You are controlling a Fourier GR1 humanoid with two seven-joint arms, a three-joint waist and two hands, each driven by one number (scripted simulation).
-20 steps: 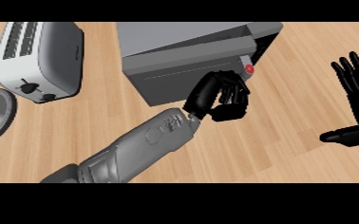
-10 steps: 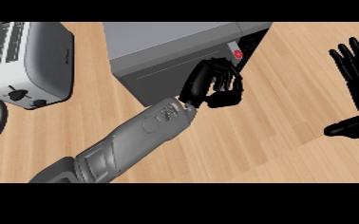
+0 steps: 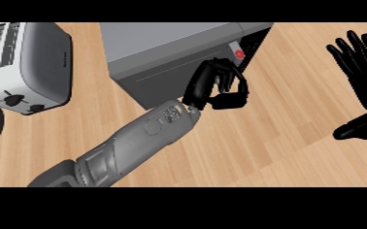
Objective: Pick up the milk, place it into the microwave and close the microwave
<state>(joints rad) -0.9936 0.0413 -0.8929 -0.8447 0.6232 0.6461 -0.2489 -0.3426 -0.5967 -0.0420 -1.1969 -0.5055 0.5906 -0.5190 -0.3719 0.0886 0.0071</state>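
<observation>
milk not to be made out for certain: just a small white-and-red patch [image 3: 237,53] in the dark gap at the front right corner of the microwave [image 3: 172,41], too small to name. right beside that patch, fingers [image 3: 215,80] of the left hand [image 3: 219,89] curled inward, thumb tucked below them, nothing visible inside the curl. knuckles up against the lower right part of the dark grey front face; touching or just short of it, cannot tell. behind the hand, grey forearm [image 3: 136,143] slanting down to the lower left edge of the view. microwave itself a grey box in the upper middle, lighter top, darker front turned toward the lower left, standing on the wooden counter [image 3: 287,145]. well apart at the far right edge, right hand [image 3: 353,58] open, fingers straight, spread and pointing up, thumb lower down, moving slightly. at the far left, white toaster [image 3: 36,63] with dark slots and knobs, apart from the microwave, strip of wood between.
</observation>
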